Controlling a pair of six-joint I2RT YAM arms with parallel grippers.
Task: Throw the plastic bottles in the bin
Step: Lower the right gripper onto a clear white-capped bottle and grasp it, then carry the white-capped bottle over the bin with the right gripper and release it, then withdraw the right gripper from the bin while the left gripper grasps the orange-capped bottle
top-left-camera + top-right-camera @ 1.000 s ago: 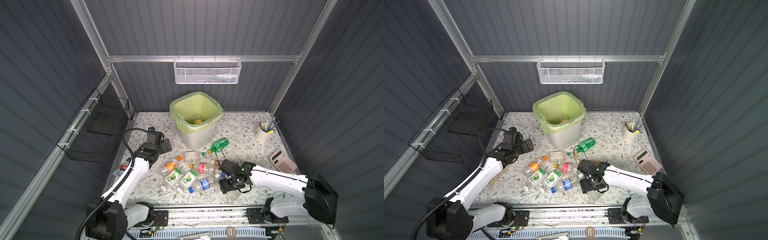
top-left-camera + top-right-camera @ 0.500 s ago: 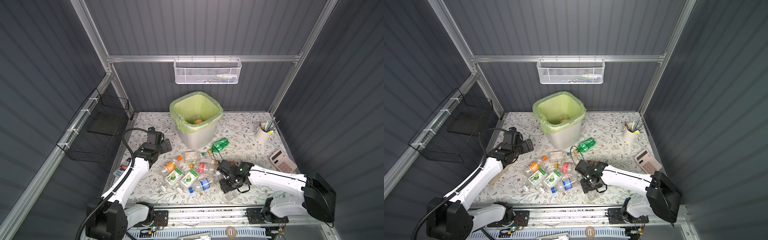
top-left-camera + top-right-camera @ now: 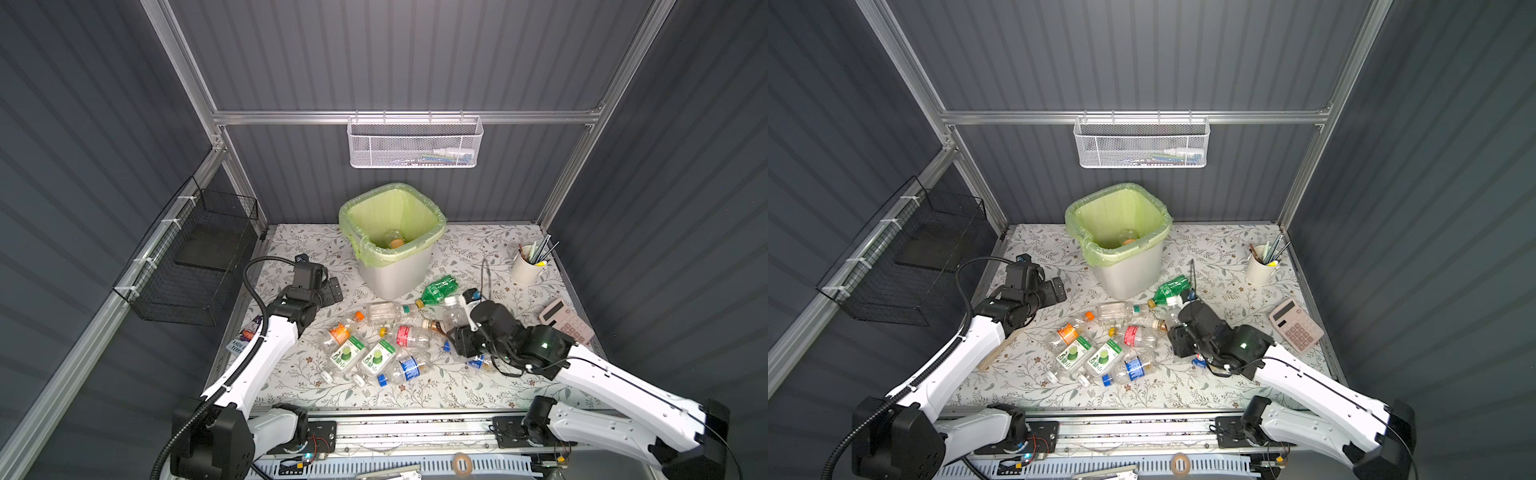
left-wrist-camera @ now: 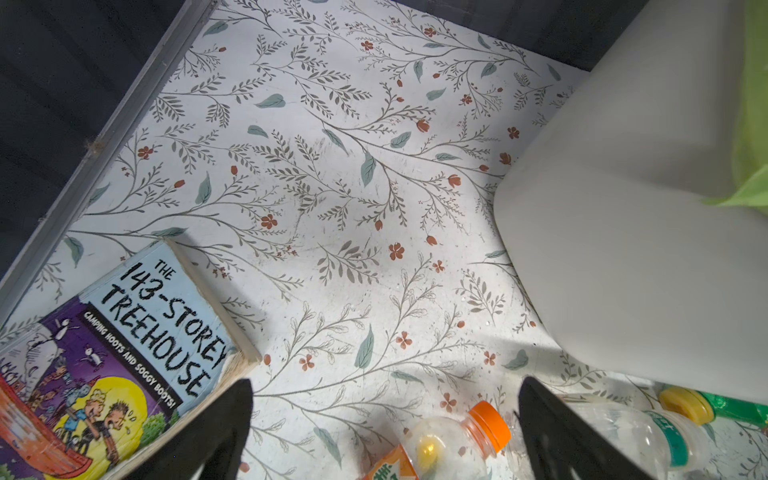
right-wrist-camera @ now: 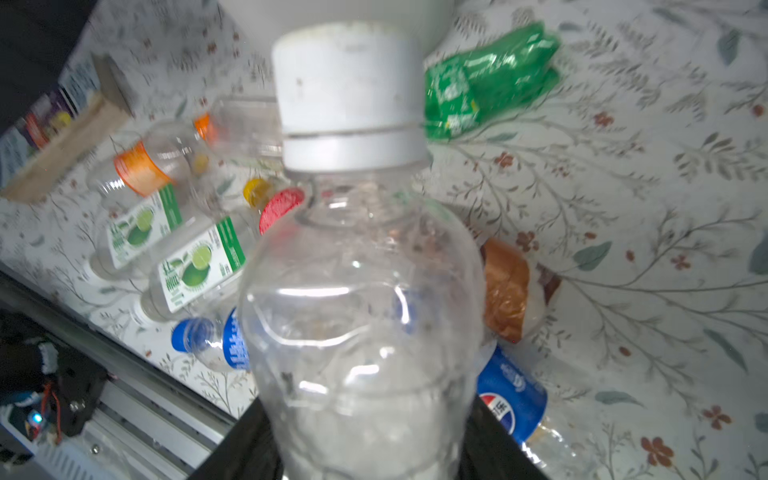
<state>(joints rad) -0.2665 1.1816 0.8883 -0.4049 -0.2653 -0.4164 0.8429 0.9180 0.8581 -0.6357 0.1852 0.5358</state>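
- right gripper [image 5: 365, 440]: jaws closed in on the lower body of a clear white-capped bottle [image 5: 357, 311], one jaw pressed against each side. Its cap points away from the wrist, towards the bin.
- That bottle is off the desk [image 3: 291, 374].
- Just beside the held bottle: a crumpled brown bottle [image 5: 505, 291] and a Pepsi bottle [image 5: 511, 399] with a blue label, both lying flat.
- In both top views the right gripper sits a little right of the desk's centre.
- The green bottle [image 3: 438, 289] lies crushed, just beside the bin's front corner.
- The other plastic bottles lie loose at centre-front of the desk, on their sides: an orange-label bottle [image 3: 340, 330], two lime-label bottles [image 3: 347, 357] touching side by side, a red-label bottle [image 3: 409, 336], a blue-label bottle [image 3: 405, 368] and a plain clear bottle [image 3: 386, 311].
- bin [image 3: 395, 274]: upright at the middle of the desk's back edge, green bag folded over the rim. One orange-capped bottle [image 3: 392, 240] lies at the bottom.
- left gripper [image 4: 384, 428]: jaws spread wide and empty, above bare desk between the bin and the desk's left edge.
- A book [image 4: 124, 332] lies at the left edge, a pen cup [image 3: 525, 268] stands near the back right corner and a calculator [image 3: 565, 322] lies at the right edge.
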